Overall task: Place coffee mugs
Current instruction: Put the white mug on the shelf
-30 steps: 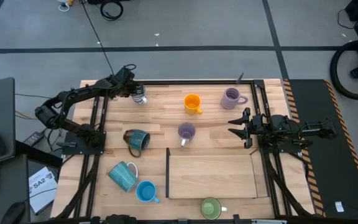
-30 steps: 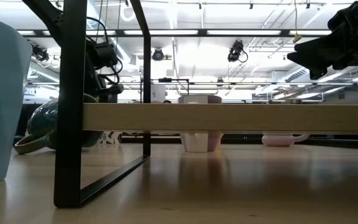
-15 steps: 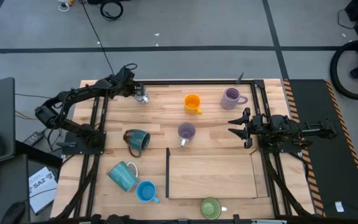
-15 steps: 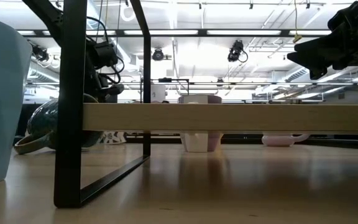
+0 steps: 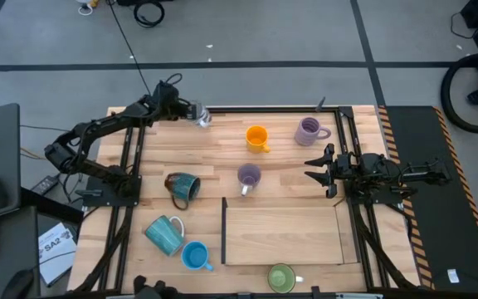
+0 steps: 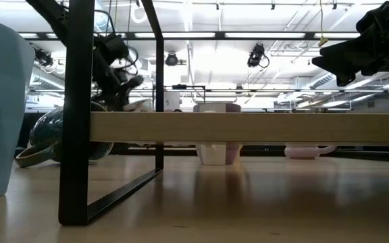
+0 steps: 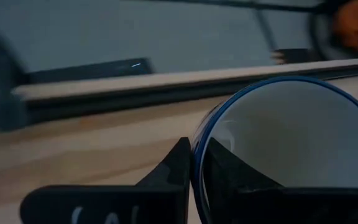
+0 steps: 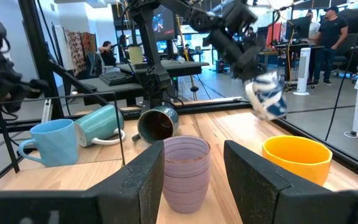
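White mug (image 5: pixel 201 115): white with a blue rim and blue markings, clenched on its rim by the left gripper (image 5: pixel 187 110); one finger (image 7: pixel 173 168) outside the wall, the other inside. Mug tilted, lifted off the table (image 5: pixel 289 228) at the far edge; in the right wrist view it hangs in the air (image 8: pixel 266 94).
Orange mug (image 5: pixel 257 137): upright, to the right of the held mug, nearer the table's middle.
Purple mugs: one (image 5: pixel 308 130) just right of the orange; the other (image 5: pixel 248 176) nearer the front, straight ahead of the right gripper (image 5: pixel 312 165) and framed between its fingers (image 8: pixel 186 173).
Dark teal mug (image 5: pixel 183 186): on its side, below the left gripper, brown inside showing (image 8: pixel 157 124).
Teal mug (image 5: pixel 164 233): on its side, near front left.
Bright blue mug (image 5: pixel 195 255): upright, just beside the teal.
Green mug (image 5: pixel 281 277): upright at the front edge.
Right gripper: released, fingers spread, holding nothing, at the table's right side.
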